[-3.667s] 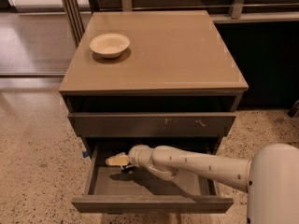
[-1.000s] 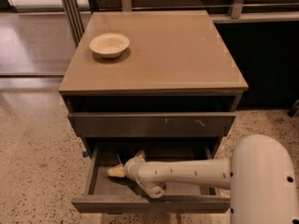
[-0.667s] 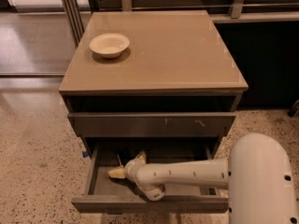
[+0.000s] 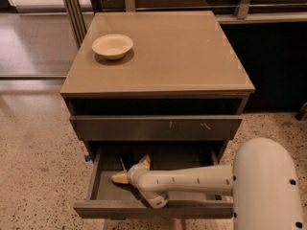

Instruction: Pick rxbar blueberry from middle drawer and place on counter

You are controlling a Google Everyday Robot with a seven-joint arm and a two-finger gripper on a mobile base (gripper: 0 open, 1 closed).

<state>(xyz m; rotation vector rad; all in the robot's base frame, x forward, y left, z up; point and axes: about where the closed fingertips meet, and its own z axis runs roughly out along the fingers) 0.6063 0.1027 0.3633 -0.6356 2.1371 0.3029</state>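
Gripper is down inside the middle drawer, in its left half, below the counter's front edge and toward the front-left corner. Its two tan fingers are spread apart, one pointing left, one pointing toward the drawer's back, with nothing clamped between them that I can make out. A dark flat shape sits in the shadow just beyond the tips, at the drawer's back left; that looks like the rxbar blueberry, though its markings are too small to read. The white arm reaches in from the right, out of the robot's rounded white body.

Up top, the counter is glossy tan, with a cream bowl near its far-left corner. Beneath the front edge, the upper drawer front is closed and carries small white scratch marks right of centre. Speckled terrazzo floor spreads to the left, metal poles stand behind the far-left corner, and a dark cabinet lies off the right edge.
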